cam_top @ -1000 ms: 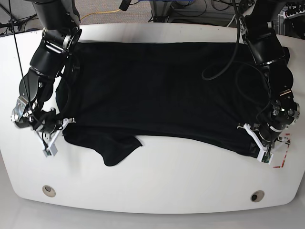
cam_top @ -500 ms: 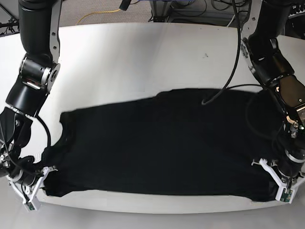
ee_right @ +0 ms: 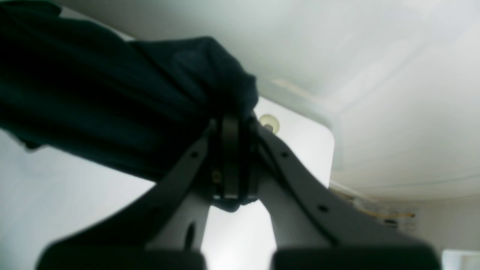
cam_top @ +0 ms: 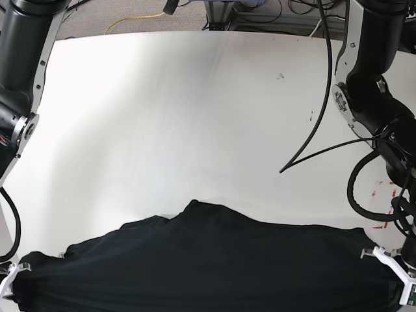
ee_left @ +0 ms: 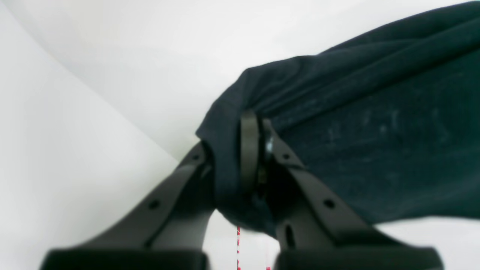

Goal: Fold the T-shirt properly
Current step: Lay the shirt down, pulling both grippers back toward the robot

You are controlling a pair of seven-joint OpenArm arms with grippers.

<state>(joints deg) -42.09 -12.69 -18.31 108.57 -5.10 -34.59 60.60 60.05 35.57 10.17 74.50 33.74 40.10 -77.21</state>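
- The T-shirt (cam_top: 214,260) lies stretched across the bottom of the base view, a wide black band running from the lower left corner to the lower right corner, with a small peak of cloth rising near the middle.
- The rest of the white counter (cam_top: 195,117) above it shows only a few faint specks.
- The left tool (ee_left: 243,157) is clamped on a bunched corner of the shirt; in the left wrist view the cloth is pinched between its two dark fingers, folds fanning off to the upper right.
- The right tool (ee_right: 230,150) is likewise closed tight on a gathered corner, the cloth trailing to the upper left of its view.
- In the base view both tools sit at the very bottom corners, mostly cut off by the frame edge.
- Handling, as a judgement: the cloth looks soft, light and matte, with no stiffness, so it will likely sag and wrinkle between the two grips unless kept taut.
- Corners and hem edges seem the best holds; a thin pinch could slip free.
- No print, brand or label shows on the shirt.
- Red marks (cam_top: 383,195) at the right edge of the counter are too small to read.
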